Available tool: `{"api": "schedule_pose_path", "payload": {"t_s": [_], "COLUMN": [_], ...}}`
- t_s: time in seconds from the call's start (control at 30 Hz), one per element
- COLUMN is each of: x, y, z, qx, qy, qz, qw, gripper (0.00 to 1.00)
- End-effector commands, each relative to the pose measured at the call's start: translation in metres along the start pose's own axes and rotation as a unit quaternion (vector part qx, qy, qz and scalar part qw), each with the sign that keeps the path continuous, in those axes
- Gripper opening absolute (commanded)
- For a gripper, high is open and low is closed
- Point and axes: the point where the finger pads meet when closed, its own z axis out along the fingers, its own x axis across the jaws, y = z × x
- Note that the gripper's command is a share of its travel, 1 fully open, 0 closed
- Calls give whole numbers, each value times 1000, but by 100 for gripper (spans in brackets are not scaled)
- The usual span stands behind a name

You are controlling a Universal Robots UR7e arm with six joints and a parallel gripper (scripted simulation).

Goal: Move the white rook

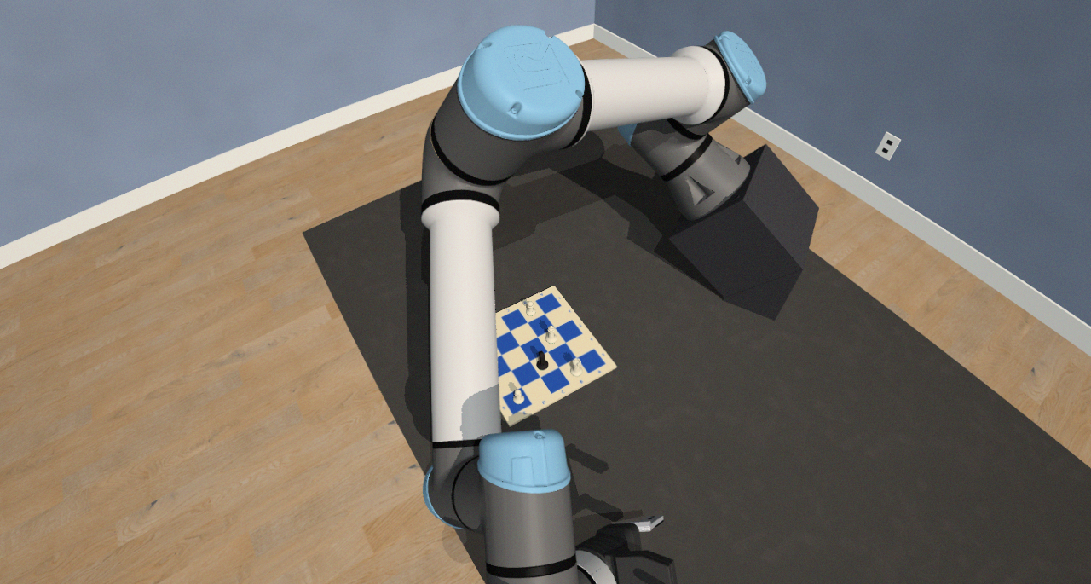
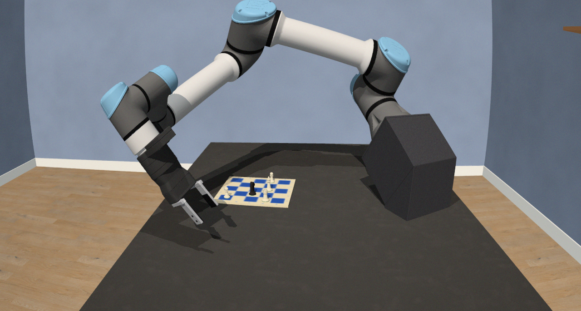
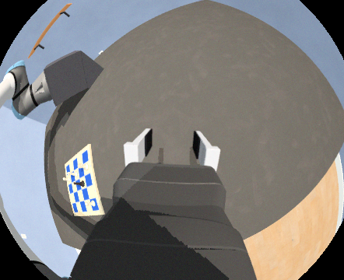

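Note:
The white rook [image 1: 575, 366] [image 2: 265, 195] [image 3: 86, 167] stands upright on a light square in the board's front row, beside a blue corner square. The blue and cream board [image 1: 607, 366] [image 2: 284, 205] [image 3: 96, 190] has edge marks too small to read. A black knight [image 1: 542, 361] [image 2: 252, 188], a white bishop [image 1: 551, 335] [image 2: 268, 185], a white pawn [image 1: 517, 396] [image 2: 226, 193] and another white pawn [image 1: 530, 308] [image 2: 271, 178] stand upright. My gripper [image 1: 663, 543] [image 2: 207, 214] [image 3: 172, 138] is open and empty, tilted, above the mat in front of the board's left end.
The black mat [image 1: 763, 428] [image 2: 317, 260] [image 3: 226, 78] lies under the board. A dark angular block [image 1: 740, 237] [image 2: 410, 166] [image 3: 68, 78] is at the arm's base, right of the board. The arm's white link [image 1: 463, 313] hides the board's left part in the top view.

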Motion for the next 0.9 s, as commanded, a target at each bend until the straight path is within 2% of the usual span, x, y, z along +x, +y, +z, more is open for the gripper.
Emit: {"api": "schedule_pose_path", "payload": {"t_s": [0.0, 0.03, 0.07, 0.13, 0.17, 0.2, 0.3, 0.43, 0.47, 0.5, 0.53, 0.57, 0.6, 0.7, 0.73, 0.8, 0.87], "x": [-23, -31, -31, -49, -49, -58, -58, -100, -100, -111, -111, -122, -122, -153, -153, -173, -173], "y": [61, 81, 81, 119, 119, 137, 137, 203, 203, 218, 218, 232, 232, 268, 268, 289, 289], "z": [-11, -14, -14, -17, -17, -19, -19, -22, -22, -22, -22, -22, -22, -21, -21, -20, -20], "qx": [40, 52, 52, 78, 78, 91, 91, 139, 139, 150, 150, 161, 161, 191, 191, 208, 208], "qy": [-22, -27, -27, -35, -35, -38, -38, -44, -44, -44, -44, -44, -44, -42, -42, -40, -40], "qz": [-48, -60, -60, -84, -84, -96, -96, -138, -138, -148, -148, -157, -157, -181, -181, -195, -195], "qw": [998, 996, 996, 993, 993, 991, 991, 980, 980, 977, 977, 973, 973, 964, 964, 958, 958], "gripper": [100, 100, 100, 100, 100, 100, 100, 100, 100, 100, 100, 100, 100, 100, 100, 100, 100]}}
